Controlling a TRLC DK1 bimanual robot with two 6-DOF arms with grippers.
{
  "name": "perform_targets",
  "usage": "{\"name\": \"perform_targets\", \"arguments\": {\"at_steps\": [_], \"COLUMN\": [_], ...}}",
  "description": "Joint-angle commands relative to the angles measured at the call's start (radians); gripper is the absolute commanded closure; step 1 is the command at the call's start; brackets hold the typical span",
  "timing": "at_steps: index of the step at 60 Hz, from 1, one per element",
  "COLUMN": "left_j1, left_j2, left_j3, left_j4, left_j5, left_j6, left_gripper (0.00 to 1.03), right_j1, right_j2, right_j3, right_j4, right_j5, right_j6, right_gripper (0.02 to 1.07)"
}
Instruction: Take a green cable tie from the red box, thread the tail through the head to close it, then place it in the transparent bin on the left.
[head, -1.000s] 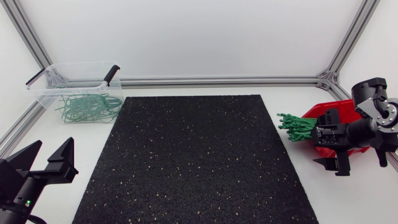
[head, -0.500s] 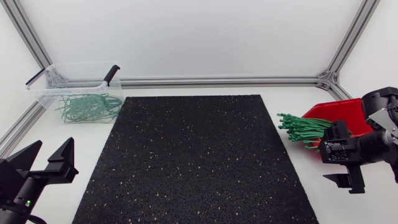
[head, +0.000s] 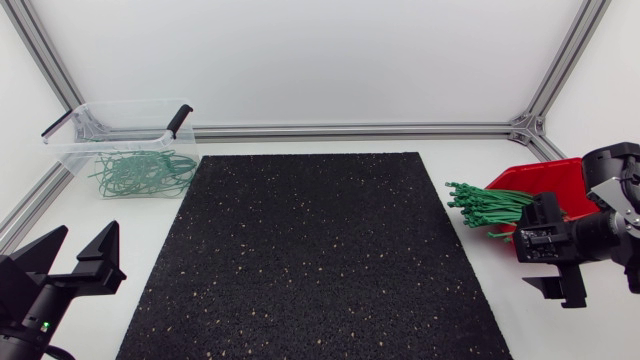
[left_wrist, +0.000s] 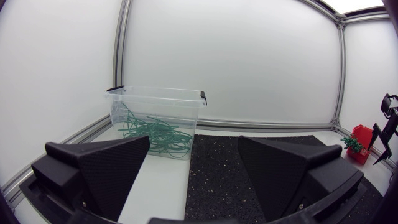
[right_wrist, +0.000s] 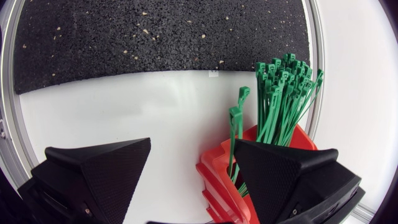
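Two broad wedge fingers, matte black with finely pebbled inner faces, make up the left claw (left_wrist: 194, 174) at the near left corner of the white counter (head: 300, 145); they stand wide apart with nothing between them.

At the far left corner sits the transparent bin (head: 70, 150), a clear, thin-walled plastic tub with rounded corners and black clip handles on its rim. A loose tangle of closed green ties (head: 140, 172) lies on its floor, thin loops curling over one another.

A black mat (head: 310, 250) covers the counter's middle: rectangular, coarse and rubbery, flecked with pale specks.

Near the right edge stands the red box (head: 545, 185), glossy moulded plastic with an open, sloping front. The green cable ties (head: 485, 208) are straight, slim, bright green strips with small square heads, and they fan out of the box toward the mat. In the right wrist view two ties stand a little apart from the bundle, just beside it.

The right claw (right_wrist: 193, 177) hangs above the box's near side, fingers spread and holding nothing, with one finger over the red plastic.
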Motion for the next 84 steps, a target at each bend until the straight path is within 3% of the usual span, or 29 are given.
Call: {"name": "perform_targets", "arguments": {"at_steps": [1,9,26,45,51,65,73,84], "left_j1": [-0.006,-0.006,-0.006,-0.006,-0.006,-0.006,-0.006,-0.006], "left_j2": [0.013,0.018,0.021,0.019,0.019,0.019,0.019,0.019], "left_j3": [-0.038,-0.039,-0.039,-0.038,-0.039,-0.038,-0.038,-0.038], "left_j4": [-0.023,-0.023,-0.023,-0.023,-0.023,-0.023,-0.023,-0.023], "left_j5": [-0.005,-0.005,-0.005,-0.005,-0.005,-0.005,-0.005,-0.005], "left_j6": [-0.019,-0.019,-0.019,-0.019,-0.019,-0.019,-0.019,-0.019], "left_gripper": [0.04,0.04,0.04,0.04,0.04,0.04,0.04,0.04], "right_j1": [-0.008,-0.006,-0.019,-0.028,-0.028,-0.029,-0.029,-0.032], "right_j2": [0.038,0.039,0.033,0.035,0.035,0.022,0.015,0.009], "right_j3": [0.02,0.029,0.041,0.043,0.044,0.052,0.06,0.066], "right_j4": [0.009,0.012,0.025,0.051,0.058,0.058,0.055,0.049], "right_j5": [0.001,-0.001,-0.028,-0.045,-0.048,-0.051,-0.061,-0.064], "right_j6": [-0.032,-0.032,-0.032,-0.031,-0.031,-0.026,-0.026,-0.025], "right_gripper": [0.14,0.2,0.57,0.58,0.66,0.66,0.82,0.83]}}
